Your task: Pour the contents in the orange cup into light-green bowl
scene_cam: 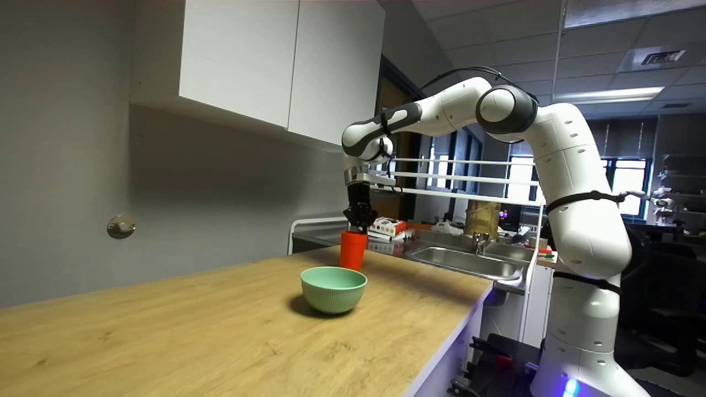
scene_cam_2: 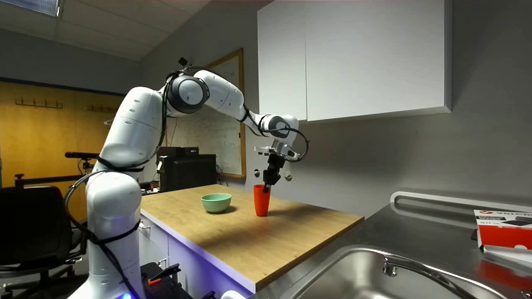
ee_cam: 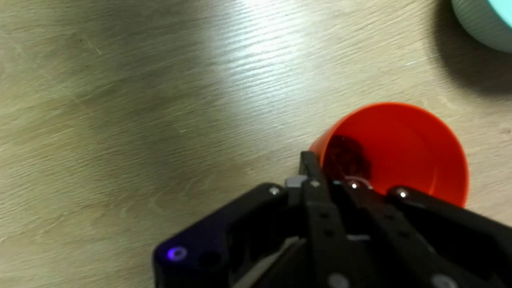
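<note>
Gripper pinching orange cup at rim, cup upright below

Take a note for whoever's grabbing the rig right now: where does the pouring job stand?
End effector: looks closed on the rim of the orange cup.
Cup: upright, seemingly standing on the wooden countertop; contents can't be made out.
Light-green bowl: upright on the countertop, apart from the cup.
Done: cup gripped, it seems.
Left: lift it, tilt it over the bowl, pour.
</note>
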`<state>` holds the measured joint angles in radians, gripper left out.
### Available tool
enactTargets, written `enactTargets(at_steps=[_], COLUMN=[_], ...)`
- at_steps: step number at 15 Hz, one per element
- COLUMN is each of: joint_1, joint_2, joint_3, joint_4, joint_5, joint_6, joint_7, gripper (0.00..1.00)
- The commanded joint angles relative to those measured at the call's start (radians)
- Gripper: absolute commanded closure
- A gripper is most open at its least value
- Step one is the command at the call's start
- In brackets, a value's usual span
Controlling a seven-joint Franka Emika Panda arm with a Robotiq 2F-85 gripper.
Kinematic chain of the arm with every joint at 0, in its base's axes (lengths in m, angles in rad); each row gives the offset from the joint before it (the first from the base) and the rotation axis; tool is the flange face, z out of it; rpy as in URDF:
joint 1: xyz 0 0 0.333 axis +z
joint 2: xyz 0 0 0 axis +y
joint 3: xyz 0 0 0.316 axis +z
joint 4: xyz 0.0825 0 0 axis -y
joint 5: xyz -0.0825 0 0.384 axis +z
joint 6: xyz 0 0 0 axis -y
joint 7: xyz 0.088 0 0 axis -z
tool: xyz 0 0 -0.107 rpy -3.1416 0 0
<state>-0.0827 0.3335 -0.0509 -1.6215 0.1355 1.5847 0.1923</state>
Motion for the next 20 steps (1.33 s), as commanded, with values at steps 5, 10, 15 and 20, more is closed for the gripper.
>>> enactTargets(at_steps=[5, 10, 15, 20], joint_1=[0.093, 0.197, 0.302, 0.404], joint_2=[-0.099, -0.195, -0.220, -0.171], joint_3=[0.020, 0.075, 0.161, 0.232], joint_4=[0.074, 0.063, 0.008, -0.033], joint_5=[-0.094, -0.229, -0.392, -0.503], joint_6=[-0.086, -0.114, -0.122, -0.158], joint_7=[0.066, 0.129, 0.268, 0.537], gripper=[0.99, 0.99, 0.99, 0.99])
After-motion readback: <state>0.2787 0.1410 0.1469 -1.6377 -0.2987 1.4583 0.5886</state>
